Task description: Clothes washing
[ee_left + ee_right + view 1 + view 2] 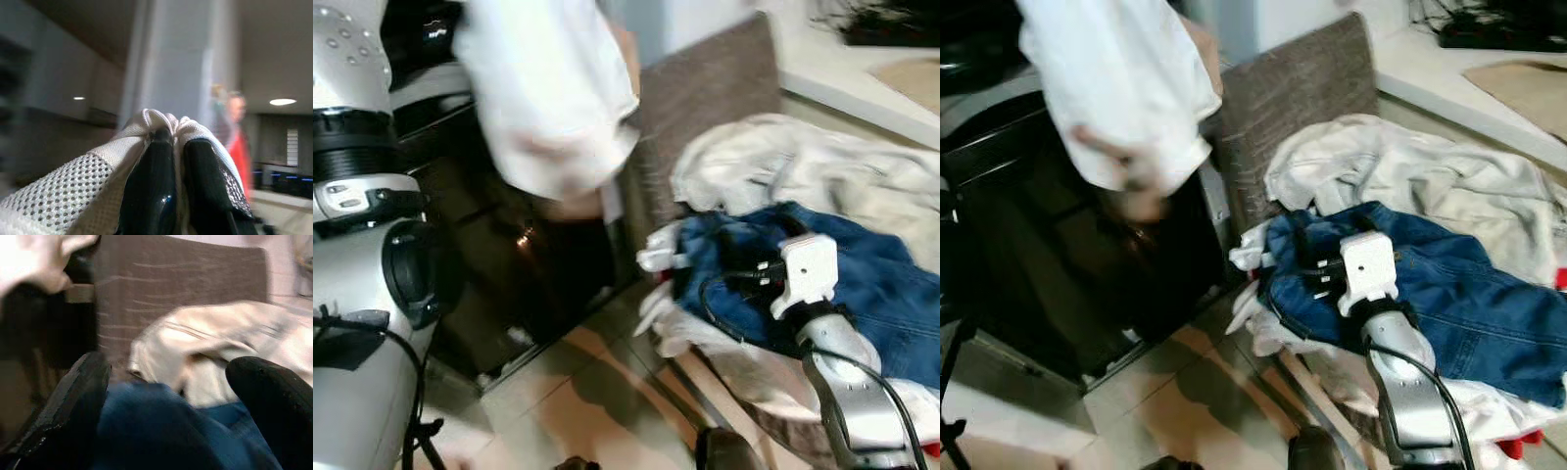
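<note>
A white garment hangs blurred at the upper left, in front of a dark appliance. In the left wrist view my left gripper is shut on white mesh fabric bunched around its fingers. A pile of clothes lies on the right: blue jeans on top of a cream garment. My right gripper rests low over the jeans' left part. In the right wrist view it stands open, its fingers spread on either side of the blue denim.
A grey-brown upholstered back stands behind the clothes pile. A white ledge runs at the far right. Light tiled floor lies between me and the appliance. A blurred person in red stands far off in the left wrist view.
</note>
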You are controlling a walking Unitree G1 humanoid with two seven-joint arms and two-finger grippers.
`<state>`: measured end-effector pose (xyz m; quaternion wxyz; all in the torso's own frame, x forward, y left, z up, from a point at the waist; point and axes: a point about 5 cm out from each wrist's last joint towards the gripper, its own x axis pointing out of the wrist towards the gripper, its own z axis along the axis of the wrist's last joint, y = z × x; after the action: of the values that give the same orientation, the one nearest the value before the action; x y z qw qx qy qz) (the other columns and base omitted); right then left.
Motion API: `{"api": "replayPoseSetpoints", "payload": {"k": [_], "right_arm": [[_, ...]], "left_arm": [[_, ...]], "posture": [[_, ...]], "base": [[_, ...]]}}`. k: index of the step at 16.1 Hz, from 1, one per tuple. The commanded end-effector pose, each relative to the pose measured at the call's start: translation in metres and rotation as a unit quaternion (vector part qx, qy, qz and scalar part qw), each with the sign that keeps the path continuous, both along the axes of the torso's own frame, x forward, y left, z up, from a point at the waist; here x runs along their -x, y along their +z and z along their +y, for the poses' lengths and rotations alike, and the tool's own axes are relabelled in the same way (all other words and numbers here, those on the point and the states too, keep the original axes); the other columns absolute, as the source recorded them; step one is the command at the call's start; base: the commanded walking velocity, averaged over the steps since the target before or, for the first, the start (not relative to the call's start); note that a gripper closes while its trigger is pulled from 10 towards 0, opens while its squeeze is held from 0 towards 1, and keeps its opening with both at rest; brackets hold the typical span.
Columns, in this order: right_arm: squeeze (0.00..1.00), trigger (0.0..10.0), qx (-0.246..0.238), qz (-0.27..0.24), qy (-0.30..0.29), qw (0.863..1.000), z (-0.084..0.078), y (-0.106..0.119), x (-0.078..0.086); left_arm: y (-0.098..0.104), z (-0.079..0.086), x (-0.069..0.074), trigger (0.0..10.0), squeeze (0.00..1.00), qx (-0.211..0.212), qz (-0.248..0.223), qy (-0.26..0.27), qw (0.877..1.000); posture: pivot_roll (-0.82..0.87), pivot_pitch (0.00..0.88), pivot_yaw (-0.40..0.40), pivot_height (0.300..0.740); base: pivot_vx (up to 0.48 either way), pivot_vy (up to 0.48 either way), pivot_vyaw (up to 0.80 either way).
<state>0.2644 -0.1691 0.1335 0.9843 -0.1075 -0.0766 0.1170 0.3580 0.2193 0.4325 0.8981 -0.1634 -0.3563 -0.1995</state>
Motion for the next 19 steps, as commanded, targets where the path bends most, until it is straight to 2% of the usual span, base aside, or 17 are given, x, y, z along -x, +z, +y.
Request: {"api": "replayPoseSetpoints", "payload": {"k": [1, 3, 4, 5, 6, 7, 8, 9, 10, 11, 12, 13, 16, 18, 19], "right_arm": [[0.00, 10.0, -0.007, -0.006, 0.000, 1.000, 0.001, 0.002, -0.002], [0.00, 10.0, -0.002, -0.009, 0.002, 1.000, 0.000, 0.003, -0.003], [0.00, 10.0, -0.001, -0.009, 0.003, 1.000, 0.000, 0.003, -0.005], [0.00, 10.0, 0.000, -0.009, 0.004, 1.000, 0.000, 0.004, -0.006], [0.00, 10.0, -0.008, -0.011, 0.005, 1.000, 0.000, 0.007, -0.010], [0.00, 10.0, -0.032, -0.012, -0.001, 0.999, -0.001, 0.013, -0.015], [0.00, 10.0, -0.054, -0.014, -0.007, 0.998, -0.002, 0.019, -0.020], [0.00, 10.0, -0.066, -0.019, -0.011, 0.998, -0.003, 0.025, -0.024], [0.00, 10.0, -0.076, -0.025, -0.013, 0.997, -0.003, 0.030, -0.029], [0.00, 10.0, -0.076, -0.027, -0.012, 0.997, -0.002, 0.032, -0.031], [0.00, 10.0, -0.074, -0.028, -0.010, 0.997, 0.000, 0.033, -0.036], [0.00, 10.0, -0.075, -0.025, -0.010, 0.997, 0.001, 0.032, -0.038], [0.00, 10.0, -0.073, -0.003, -0.020, 0.997, 0.006, 0.022, -0.039], [0.00, 10.0, -0.052, -0.016, -0.017, 0.998, 0.013, 0.024, -0.041], [0.00, 10.0, -0.055, -0.025, -0.012, 0.998, 0.026, 0.025, -0.045]], "left_arm": [[-0.003, 0.012, 0.004, 0.0, 0.00, 0.004, 0.005, 0.022, 1.000], [-0.024, 0.009, 0.000, 0.0, 0.00, -0.019, 0.037, 0.040, 0.998], [-0.053, 0.001, -0.009, 0.0, 0.00, -0.075, 0.078, 0.077, 0.991], [-0.067, -0.002, -0.013, 0.0, 0.00, -0.083, 0.101, 0.083, 0.988], [-0.115, -0.008, -0.022, 0.0, 0.00, -0.126, 0.164, 0.117, 0.971], [-0.152, -0.015, -0.024, 0.0, 0.00, -0.171, 0.201, 0.135, 0.955], [-0.178, -0.023, -0.023, 0.0, 0.00, -0.177, 0.232, 0.122, 0.949], [-0.196, -0.030, -0.021, 0.0, 0.00, -0.209, 0.247, 0.124, 0.938], [-0.214, -0.038, -0.018, 0.0, 0.00, -0.217, 0.267, 0.116, 0.932], [-0.221, -0.041, -0.016, 0.0, 0.00, -0.228, 0.272, 0.117, 0.928], [-0.236, -0.053, -0.011, 0.0, 0.00, -0.250, 0.281, 0.103, 0.921], [-0.243, -0.057, -0.009, 0.0, 0.00, -0.262, 0.282, 0.094, 0.918], [-0.252, -0.060, -0.003, 0.0, 0.00, -0.289, 0.285, 0.098, 0.909], [-0.250, -0.067, -0.001, 0.0, 0.00, -0.298, 0.270, 0.082, 0.912], [-0.251, -0.077, 0.004, 0.0, 0.00, -0.311, 0.254, 0.063, 0.914]], "posture": [[-0.20, 0.000, 0.112, 0.740], [-0.19, 0.004, 0.108, 0.740], [-0.18, 0.006, 0.105, 0.740], [-0.18, 0.006, 0.104, 0.740], [-0.17, 0.009, 0.098, 0.740], [-0.17, 0.011, 0.093, 0.740], [-0.17, 0.010, 0.090, 0.740], [-0.16, 0.013, 0.083, 0.740], [-0.16, 0.013, 0.078, 0.740], [-0.16, 0.013, 0.078, 0.740], [-0.14, 0.012, 0.066, 0.740], [-0.14, 0.008, 0.060, 0.740], [-0.13, 0.012, 0.050, 0.740], [-0.12, 0.003, 0.045, 0.740], [-0.12, 0.012, 0.049, 0.740]], "base": [[0.000, 0.000, 0.78], [0.000, 0.000, 0.78], [0.000, 0.000, 0.77], [0.000, 0.000, 0.77], [0.000, 0.000, 0.77], [0.000, 0.000, 0.76], [0.000, 0.000, 0.75], [0.000, 0.000, 0.74], [0.000, 0.000, 0.74], [0.000, 0.000, 0.73], [0.000, 0.000, 0.73], [0.000, 0.000, 0.73], [0.000, 0.000, 0.24], [0.000, 0.000, 0.00], [0.000, 0.000, 0.00]]}}
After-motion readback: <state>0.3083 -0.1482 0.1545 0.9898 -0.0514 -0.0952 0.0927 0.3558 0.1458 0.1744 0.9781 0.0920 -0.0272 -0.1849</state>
